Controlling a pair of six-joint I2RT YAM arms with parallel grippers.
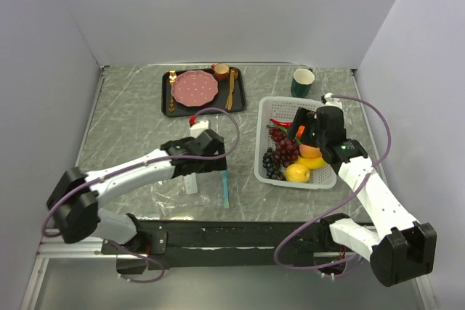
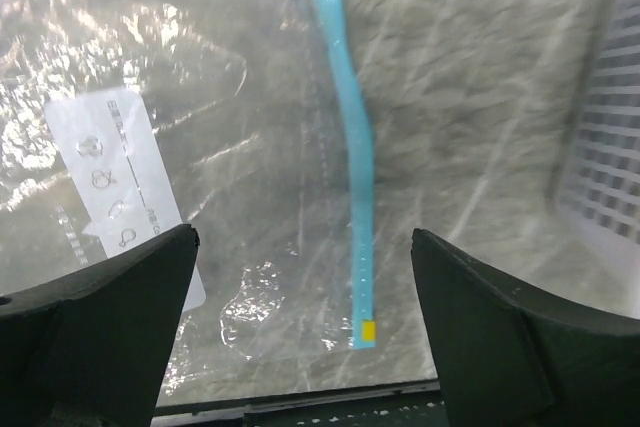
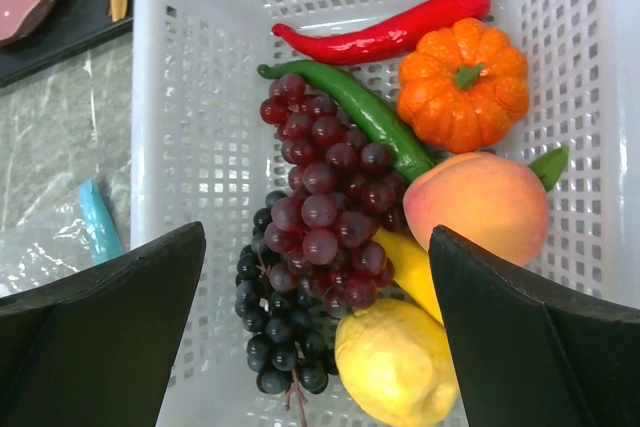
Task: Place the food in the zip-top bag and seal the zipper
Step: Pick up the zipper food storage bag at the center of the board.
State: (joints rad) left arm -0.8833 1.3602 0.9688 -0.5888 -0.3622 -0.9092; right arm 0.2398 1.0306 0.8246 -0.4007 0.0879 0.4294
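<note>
Jaws of the left pincer [image 2: 302,242] stand wide apart and hold nothing. It hangs over the zip-top bag [image 2: 180,97], which lies flat on the desk [image 2: 480,97] near the 6 o'clock edge. The zipper [image 2: 352,167] runs between the jaws from 12 to 6 o'clock in the wrist view, slightly bent.

The right pincer [image 3: 318,237] is just as wide and empty, poised above the white mesh basket [image 3: 190,97] on the desk's 3 o'clock side. The food sits in that basket. Red grapes [image 3: 330,187] lie in the middle, with dark grapes [image 3: 270,347] at their 7 o'clock, a lemon [image 3: 395,367] at 5, a peach [image 3: 490,207] at 3, a small orange pumpkin [image 3: 462,82] at 1 and a red chili [image 3: 390,32] at 12. A green chili [image 3: 350,102] lies just under the red one.

At the desk's 12 o'clock a black tray [image 1: 166,92] carries a pink plate [image 1: 194,87], and a green cup [image 1: 303,81] stands at 1.
</note>
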